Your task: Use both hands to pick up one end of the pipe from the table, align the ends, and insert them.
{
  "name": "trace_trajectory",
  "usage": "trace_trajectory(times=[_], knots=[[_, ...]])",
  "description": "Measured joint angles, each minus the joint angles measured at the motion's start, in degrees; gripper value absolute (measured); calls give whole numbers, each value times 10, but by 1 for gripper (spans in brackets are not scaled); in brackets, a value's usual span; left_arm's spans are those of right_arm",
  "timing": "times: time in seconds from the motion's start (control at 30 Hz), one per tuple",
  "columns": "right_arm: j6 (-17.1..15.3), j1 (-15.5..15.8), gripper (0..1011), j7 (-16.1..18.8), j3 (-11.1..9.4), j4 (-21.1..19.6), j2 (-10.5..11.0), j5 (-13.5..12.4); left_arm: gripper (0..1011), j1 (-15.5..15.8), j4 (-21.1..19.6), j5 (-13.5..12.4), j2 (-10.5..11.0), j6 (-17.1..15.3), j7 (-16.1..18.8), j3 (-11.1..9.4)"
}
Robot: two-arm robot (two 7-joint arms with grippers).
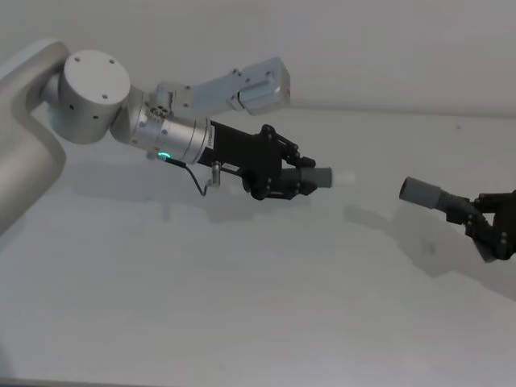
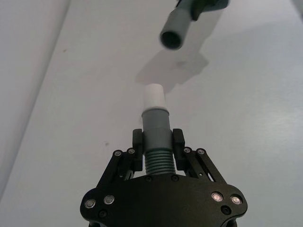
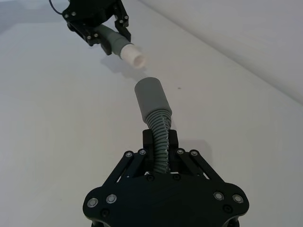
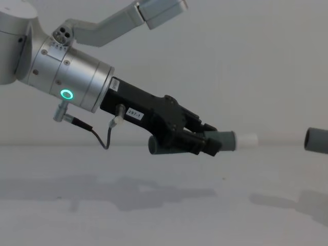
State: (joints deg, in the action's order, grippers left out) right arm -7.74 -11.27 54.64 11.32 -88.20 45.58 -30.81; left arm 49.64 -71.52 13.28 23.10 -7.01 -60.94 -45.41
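One pale, unmarked tabletop spreads under everything, carrying soft shadows of the arms and of the pipe halves held above it. Over its left side reaches the silver left arm, angled down toward the middle.

At the end of that arm, the black left gripper has its fingers clenched from both sides on the white-tipped piece, gripping it where the ribbed section meets the smooth grey collar. At the right edge of the head view, the right gripper comes in low, its fingers clamped on the ribbed hose of the grey-mouthed piece, whose smooth sleeve sticks out ahead of them.

Both pieces hang clear of the tabletop, well apart from it in the chest view. They point toward each other with an open gap between them; the ends do not touch. In the chest view they sit at much the same height.

The round mouth faces left toward the white tip, which juts from the collar toward the right.

A green ring glows on the left arm's cylinder, and a thin cable loops beneath it.
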Motion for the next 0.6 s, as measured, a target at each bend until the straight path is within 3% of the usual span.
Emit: trace_trajectory(times=[0.33, 0.6], knots=[[0, -6, 165, 10, 12, 5, 3, -7, 356, 11, 12, 25, -8, 32, -49, -9], [-8, -12, 165, 29, 23, 8, 10, -13, 356, 16, 19, 35, -13, 44, -67, -14]])
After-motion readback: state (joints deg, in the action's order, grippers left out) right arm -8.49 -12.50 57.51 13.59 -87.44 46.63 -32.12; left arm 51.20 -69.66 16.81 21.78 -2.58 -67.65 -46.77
